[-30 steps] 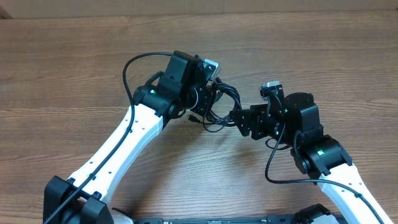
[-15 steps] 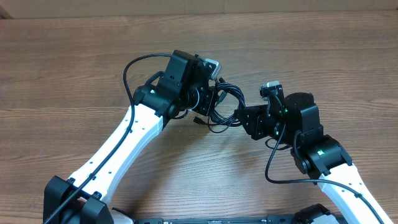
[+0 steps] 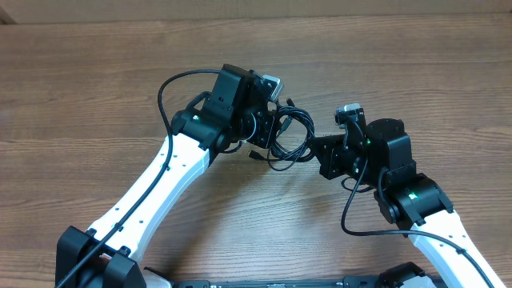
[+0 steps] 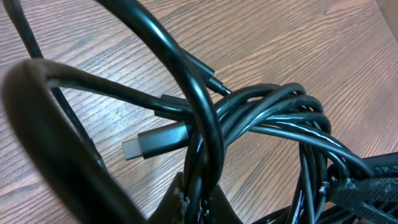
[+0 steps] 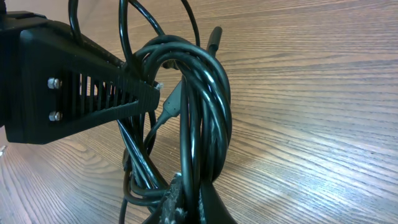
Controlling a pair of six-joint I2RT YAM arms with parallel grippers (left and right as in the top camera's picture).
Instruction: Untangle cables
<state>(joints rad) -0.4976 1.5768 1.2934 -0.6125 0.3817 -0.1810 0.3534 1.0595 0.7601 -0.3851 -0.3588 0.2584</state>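
The cables (image 3: 290,136) are thin black cords bunched in a tangle of loops between my two arms, lifted off the wooden table (image 3: 96,88). My left gripper (image 3: 275,131) is shut on a few strands at the tangle's left side; in the left wrist view its jaws (image 4: 200,198) pinch those cords. A flat plug (image 4: 152,142) hangs under the loops (image 4: 273,115). My right gripper (image 3: 313,147) is shut on the coil's right side, and the right wrist view shows strands (image 5: 202,93) running down between its jaws (image 5: 188,200).
Thicker black wires (image 3: 164,88) loop off the left arm and another (image 3: 352,224) off the right arm. The left gripper's black body (image 5: 68,87) sits close in front of the right wrist camera. Bare wood surrounds the arms.
My right gripper has shut on the coil's strands. The left gripper has kept its grip and place.
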